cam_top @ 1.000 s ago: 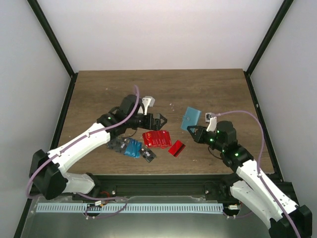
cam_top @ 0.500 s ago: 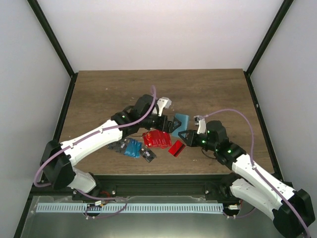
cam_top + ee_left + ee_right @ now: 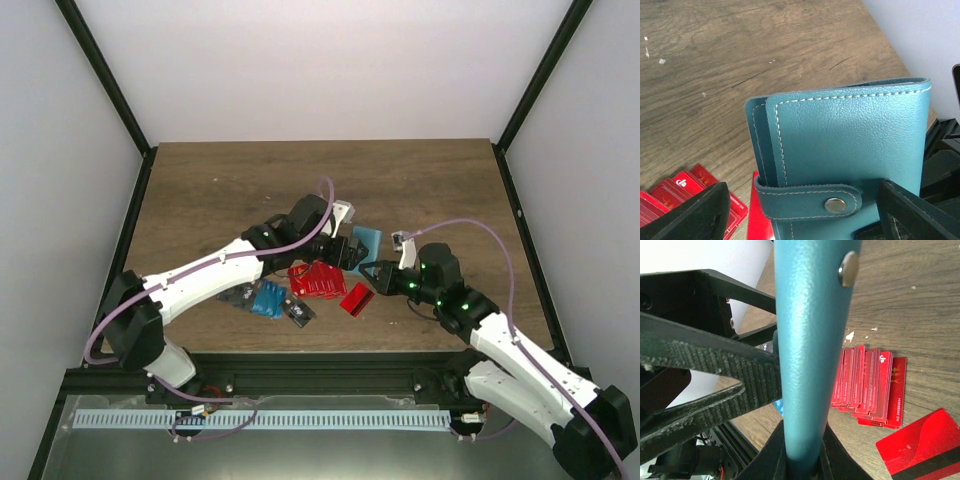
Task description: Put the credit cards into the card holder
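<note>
Got the card holder (image 3: 366, 243) clamped upright in the right gripper (image 3: 800, 460), long side pointing up, near the red credit cards (image 3: 318, 280); sat between the wide-spread fingers of the left gripper (image 3: 348, 252). Not gripping yet on that side

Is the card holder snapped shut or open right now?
Shut: the strap wraps across the card holder, with its snap pressed flat.

"Are both arms white?"

"White shells, yes, on the left arm (image 3: 200, 279) and the right arm (image 3: 520, 352), with black joints. A purple cable (image 3: 470, 223) loops along each, and small green lights (image 3: 440, 292) dot the right one."

"And the fingers?"

"On the left gripper (image 3: 346, 254) the fingers (image 3: 715, 371) are matte black, ribbed like tread."
</note>
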`<state>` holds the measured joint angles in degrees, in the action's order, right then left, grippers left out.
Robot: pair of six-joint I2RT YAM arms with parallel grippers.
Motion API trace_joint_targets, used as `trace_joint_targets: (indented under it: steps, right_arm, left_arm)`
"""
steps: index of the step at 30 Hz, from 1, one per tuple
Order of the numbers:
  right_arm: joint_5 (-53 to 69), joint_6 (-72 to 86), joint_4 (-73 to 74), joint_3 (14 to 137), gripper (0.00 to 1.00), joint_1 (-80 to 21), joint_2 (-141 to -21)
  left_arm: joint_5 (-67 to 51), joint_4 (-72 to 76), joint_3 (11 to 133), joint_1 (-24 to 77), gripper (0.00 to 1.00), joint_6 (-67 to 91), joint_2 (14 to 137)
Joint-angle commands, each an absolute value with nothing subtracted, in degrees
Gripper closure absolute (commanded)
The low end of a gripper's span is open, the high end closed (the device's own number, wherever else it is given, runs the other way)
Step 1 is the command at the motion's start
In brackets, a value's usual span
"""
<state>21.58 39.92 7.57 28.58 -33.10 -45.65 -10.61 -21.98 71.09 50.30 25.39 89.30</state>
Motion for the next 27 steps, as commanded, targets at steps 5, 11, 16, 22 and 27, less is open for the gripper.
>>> trace_joint_targets:
  steps: [5, 11, 16, 22, 27]
  right_arm:
    - [24.36, 40.14, 4.71, 30.29, 0.99, -33.62, -42.60]
    - [24.08, 40.42, 4.81, 30.15, 0.99, -33.61, -41.10]
    - [23.81, 40.84, 4.48, 29.98, 0.99, -33.66, -40.55]
    - [22.22, 40.98, 6.21, 30.61, 0.99, -33.62, -39.43]
    - [17.43, 41.14, 11.51, 32.29, 0.99, -33.64, -38.12]
  left_arm:
    - [-5.32, -22.95, 72.79, 50.60, 0.25, 24.86, 90.62]
    - [-4.57, -23.18, 72.51, 50.60, 0.26, 24.42, 91.11]
    - [-2.69, -24.63, 72.68, 50.59, 0.27, 23.32, 91.83]
    - [10.26, -28.40, 71.98, 50.33, 0.28, 21.62, 92.04]
    - [25.82, -35.68, 69.98, 46.56, 0.30, 27.27, 93.21]
